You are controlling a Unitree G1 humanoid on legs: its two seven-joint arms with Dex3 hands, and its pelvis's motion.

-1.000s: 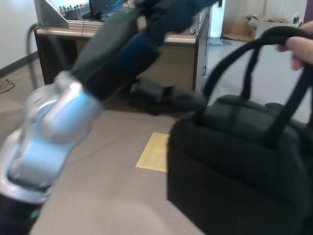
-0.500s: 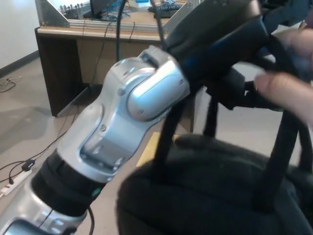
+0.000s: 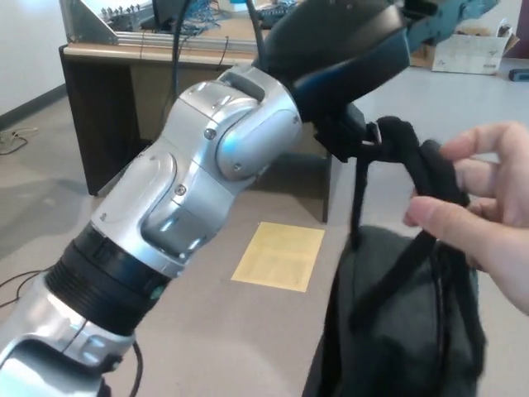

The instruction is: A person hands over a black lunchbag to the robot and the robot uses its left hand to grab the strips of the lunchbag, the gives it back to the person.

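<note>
The black lunchbag (image 3: 397, 331) hangs at the lower right of the head view. Its straps (image 3: 417, 161) rise to the picture's upper right. My left hand (image 3: 351, 124) reaches there from the lower left on a silver forearm and is closed around the straps' top, with one strap dropping straight down from it to the bag. A person's hand (image 3: 483, 215) comes in from the right and still pinches the same straps just beside mine. My right hand does not show.
A wooden desk (image 3: 107, 83) with cables and equipment stands behind my arm. A yellow patch (image 3: 281, 255) lies on the brown floor. Cardboard boxes (image 3: 475, 50) sit at the far right.
My left arm swung right and down to the straps and closed on them. The person's hand dropped from the top right to mid right, and the bag now hangs lower and further right.
</note>
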